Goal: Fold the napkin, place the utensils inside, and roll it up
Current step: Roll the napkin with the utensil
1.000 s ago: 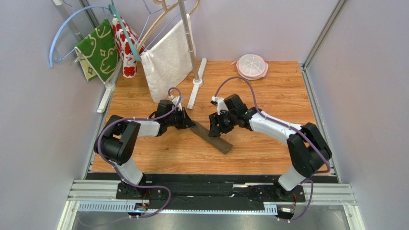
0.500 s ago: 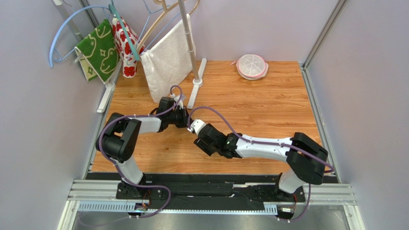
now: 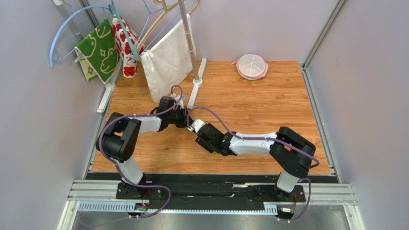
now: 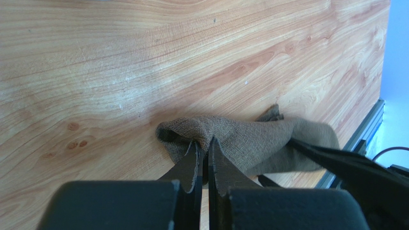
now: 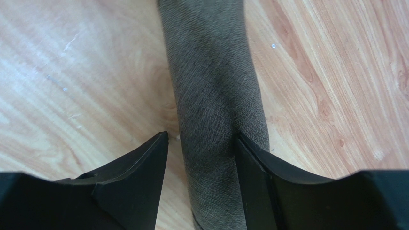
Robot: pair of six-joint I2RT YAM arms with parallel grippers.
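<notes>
A dark brown rolled cloth napkin, coarse-woven and matt, lies on a light wood-grain tabletop with a smooth, faintly scuffed sheen.

The left arm and right arm — white links, black joints, purple cables, black tapered claw fingers.

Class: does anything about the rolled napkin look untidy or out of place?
Yes. The napkin end pinched by the left gripper is puckered, with a loose corner sticking out, so the roll looks uneven there. Between the open jaws of the right gripper it lies smooth.
</notes>
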